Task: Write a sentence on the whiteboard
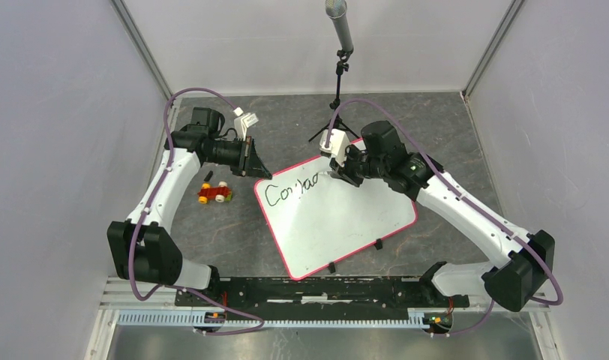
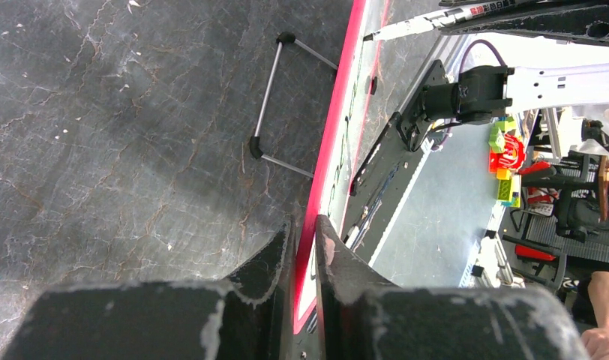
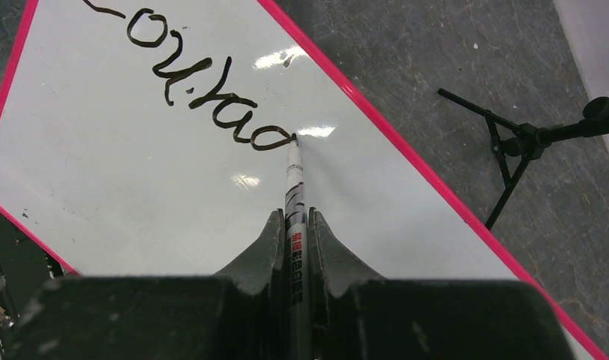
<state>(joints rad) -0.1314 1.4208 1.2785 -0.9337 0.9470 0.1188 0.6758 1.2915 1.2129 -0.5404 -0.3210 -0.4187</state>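
The whiteboard (image 1: pixel 339 217) with its pink-red rim lies tilted in the middle of the dark floor. Black script (image 1: pixel 290 190) reading about "Coura" runs along its upper left; only this first part of the sentence shows. My left gripper (image 1: pixel 255 171) is shut on the board's upper left rim, which shows edge-on in the left wrist view (image 2: pixel 333 135) between the fingers (image 2: pixel 305 244). My right gripper (image 1: pixel 345 172) is shut on a marker (image 3: pixel 295 195). The marker tip touches the board (image 3: pixel 136 195) at the end of the last letter (image 3: pixel 271 140).
A small red and yellow toy car (image 1: pixel 214 193) sits on the floor left of the board, with a small black piece beside it. A microphone stand (image 1: pixel 339 82) on a tripod stands behind the board; its legs show in the right wrist view (image 3: pixel 511 150). Grey walls close in both sides.
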